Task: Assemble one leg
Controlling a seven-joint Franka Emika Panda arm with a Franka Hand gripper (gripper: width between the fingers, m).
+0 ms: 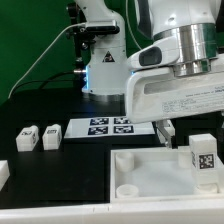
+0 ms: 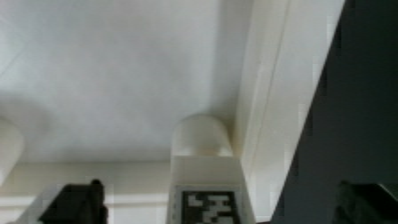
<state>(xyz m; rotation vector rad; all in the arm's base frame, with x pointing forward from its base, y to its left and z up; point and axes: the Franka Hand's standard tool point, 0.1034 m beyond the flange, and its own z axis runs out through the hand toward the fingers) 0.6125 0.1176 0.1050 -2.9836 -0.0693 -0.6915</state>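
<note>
White plastic, square and tray-like, the large panel [image 1: 150, 172] sits on the black table [image 1: 60, 170] at the front of the exterior view, with a raised rim around it. Contents: one leg [image 1: 203, 160], a small white plastic oblong block with a black-and-white square tag, standing upright inside the panel toward the exterior view's right; open round sockets [image 1: 128, 188] near the panel's front and back corners on the exterior view's left, and one behind the leg. Whether the leg's foot sits in a socket: cannot tell. Outside the panel, two similar white tagged blocks [image 1: 27, 136] stand side by side on the table, just beside the flat white marker board [image 1: 110, 126]. The white robot arm [image 1: 175, 40] hangs over the panel's right part; one dark fingertip [image 1: 169, 128] shows beneath it. The wrist view supplies the rest: the two-finger gripper [image 2: 217, 207] is spread wide, fingertips either side of the leg [image 2: 206, 150] with clear gaps on both sides, gripping nothing. The panel's rim [image 2: 267, 90] runs alongside the leg, with dark table beyond. Blocks and marker board show only in the exterior view.
</note>
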